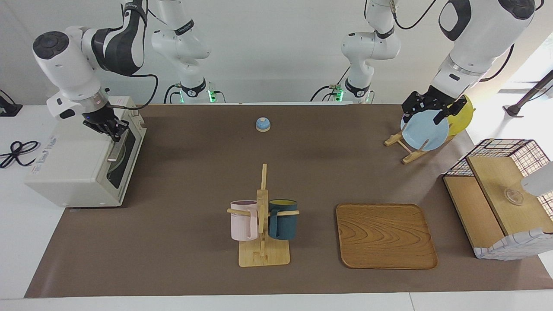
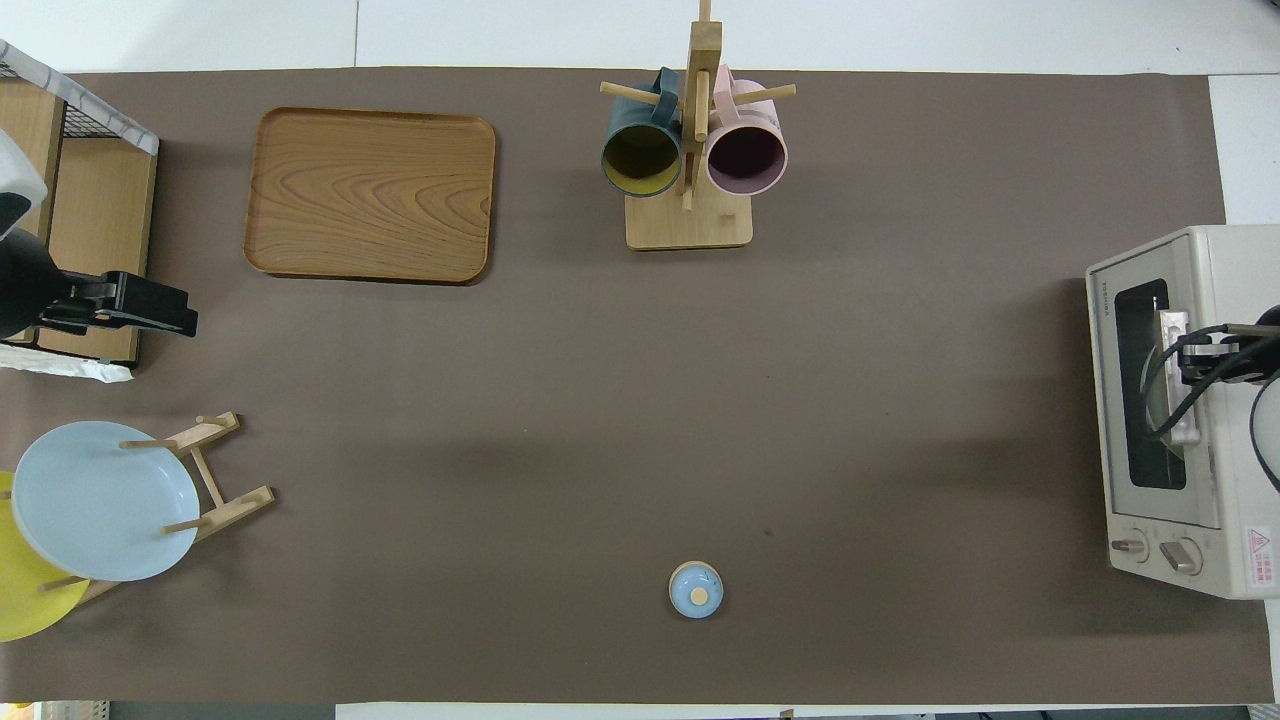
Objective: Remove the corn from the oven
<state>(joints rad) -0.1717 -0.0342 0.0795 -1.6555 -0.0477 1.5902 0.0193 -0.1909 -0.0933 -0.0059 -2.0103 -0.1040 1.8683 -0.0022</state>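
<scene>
Cream-white oven (image 1: 73,168) has the right end effector (image 1: 113,131) at its door handle, grip state unreadable; corn unseen.

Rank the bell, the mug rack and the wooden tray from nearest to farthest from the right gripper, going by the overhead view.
The right gripper is at the oven door handle.
1. Bell: mid-table, nearest the robots.
2. Mug rack: mid-table, farthest from the robots; close to the bell's distance, but slightly farther.
3. Wooden tray: toward the left arm's end, clearly farthest.
</scene>
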